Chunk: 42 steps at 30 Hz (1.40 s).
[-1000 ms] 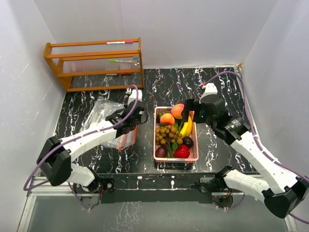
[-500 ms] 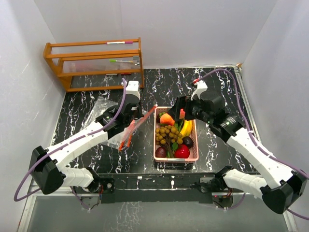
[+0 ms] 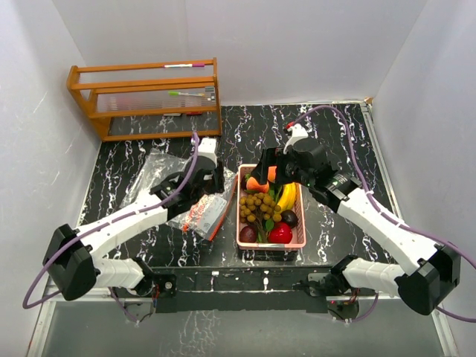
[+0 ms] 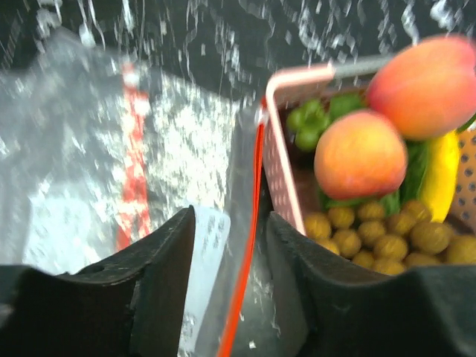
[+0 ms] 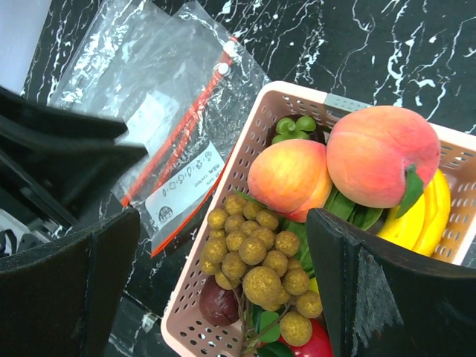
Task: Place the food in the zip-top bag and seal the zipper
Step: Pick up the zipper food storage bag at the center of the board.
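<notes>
Half a second ago the clear plastic zip-top bag [image 3: 202,213] was lifted off the black white-veined marble table [image 3: 335,141], its orange-red zipper edge stretched toward the 11 o'clock corner of the pink perforated plastic basket [image 3: 299,239]. Now the bag is slumped on the table at the basket's 9 o'clock side, with the zipper edge just beside the basket wall. The right gripper [image 3: 262,168] has slid toward 9 o'clock and hangs over the basket's 11 o'clock corner. Its arm reaches in from the base at 4 o'clock, bent at the elbow. The left arm stretches from its base at 7 o'clock toward 1 o'clock, with the left gripper [image 4: 229,223] slanted over the bag's far end. The left jaws are spread and the zipper edge runs up between them; whether the film touches either finger cannot be told. The right jaws stand wide apart, holding nothing. All the food sits in the basket: two round orange-pink peaches [image 5: 290,178] at its far end, a tan longan bunch [image 5: 256,260] at 6 o'clock of them, yellow bananas [image 5: 418,216] along the 3 o'clock wall, and a dark purple fruit [image 5: 219,305] and a shiny red fruit [image 5: 316,346] at the near end. A white label [image 5: 182,186] on the bag carries a row of small symbols and print too small to read.
</notes>
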### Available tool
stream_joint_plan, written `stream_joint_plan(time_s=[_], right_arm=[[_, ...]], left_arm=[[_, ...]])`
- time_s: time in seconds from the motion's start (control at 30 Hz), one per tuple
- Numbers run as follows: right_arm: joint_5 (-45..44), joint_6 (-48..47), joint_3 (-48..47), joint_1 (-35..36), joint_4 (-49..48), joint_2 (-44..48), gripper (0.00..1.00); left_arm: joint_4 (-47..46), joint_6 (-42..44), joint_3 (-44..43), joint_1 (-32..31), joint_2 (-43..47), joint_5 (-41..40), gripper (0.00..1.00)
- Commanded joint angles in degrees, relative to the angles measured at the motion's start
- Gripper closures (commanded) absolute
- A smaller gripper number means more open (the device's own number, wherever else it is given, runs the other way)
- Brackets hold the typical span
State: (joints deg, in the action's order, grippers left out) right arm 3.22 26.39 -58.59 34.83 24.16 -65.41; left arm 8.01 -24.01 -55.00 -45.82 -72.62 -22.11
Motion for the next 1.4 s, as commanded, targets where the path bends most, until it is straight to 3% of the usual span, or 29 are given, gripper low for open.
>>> stream_joint_plan(time_s=[0.0, 0.17, 0.47, 0.83, 0.93, 1.03, 1.13, 1.27, 1.37], right_arm=[[-3.62, -0.9, 0.13, 0.02, -1.13, 3.27, 0.01], [-3.93, -0.86, 0.06, 0.04, -0.28, 3.27, 0.01], [-6.07, -0.86, -0.66, 0.04, 0.97, 3.82, 0.01], [-6.66, -0.73, -1.07, 0.02, 2.09, 4.28, 0.01], [-6.97, -0.73, -1.25, 0.05, 2.53, 4.49, 0.01], [-7.34, -0.82, -1.33, 0.05, 2.83, 4.76, 0.01], [-7.57, -0.9, -1.47, -0.01, 3.01, 4.85, 0.01], [-7.45, -0.91, -1.77, 0.01, 3.25, 4.81, 0.01], [-7.44, -0.9, -2.0, 0.05, 3.42, 4.98, 0.01]], left_arm=[[-0.22, -2.48, 8.57, -2.23, 4.62, 4.87, 0.51], [-2.77, -3.27, 14.32, -4.76, 5.83, 6.42, 0.36], [-4.72, -4.71, 18.75, -9.61, 4.23, 2.84, 0.36], [-9.0, -4.62, 18.84, -12.22, -4.19, -1.1, 0.4], [-8.77, -4.79, 19.03, -12.36, -5.38, -2.94, 0.56], [-8.74, -4.88, 19.82, -12.36, -5.28, -3.17, 0.65], [-8.97, -5.12, 20.65, -12.37, -5.44, -3.03, 0.65], [-9.79, -5.5, 21.74, -12.36, -5.52, -3.46, 0.52], [-10.95, -5.61, 22.5, -12.36, -7.17, -3.47, 0.53]])
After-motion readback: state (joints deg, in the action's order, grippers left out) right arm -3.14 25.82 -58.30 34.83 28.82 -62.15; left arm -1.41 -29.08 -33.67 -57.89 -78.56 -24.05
